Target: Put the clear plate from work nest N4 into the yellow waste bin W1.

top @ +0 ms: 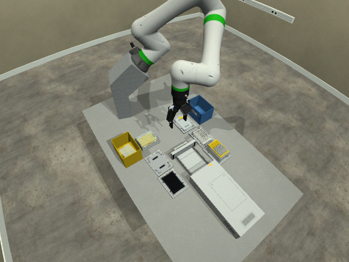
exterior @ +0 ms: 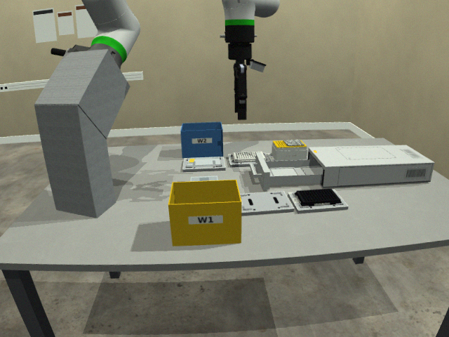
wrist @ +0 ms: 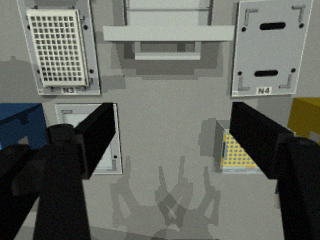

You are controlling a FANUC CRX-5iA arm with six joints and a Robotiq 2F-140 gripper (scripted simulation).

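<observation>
My gripper [top: 176, 117] hangs high above the back of the bench, open and empty; it also shows in the exterior view [exterior: 240, 112] and the wrist view [wrist: 170, 130]. The work nest N4 [top: 158, 162] [wrist: 268, 47] is bare, with only its two slots showing. The yellow bin W1 [top: 123, 146] [exterior: 205, 212] stands upright at the bench's left front. A pale plate [top: 127, 150] lies flat inside it. A plate with yellow wells [top: 146, 139] [wrist: 237, 150] lies on the bench just beside the bin.
The blue bin W2 [top: 201, 108] stands behind a nest holding a flat plate [top: 184, 123]. A white plate sits in nest N3 [wrist: 56, 47]. A black plate [top: 172, 182], a yellow-topped box [top: 218, 148], a grey instrument [top: 227, 197] with an open drawer [top: 190, 158] and the arm's pedestal [top: 124, 87] stand around.
</observation>
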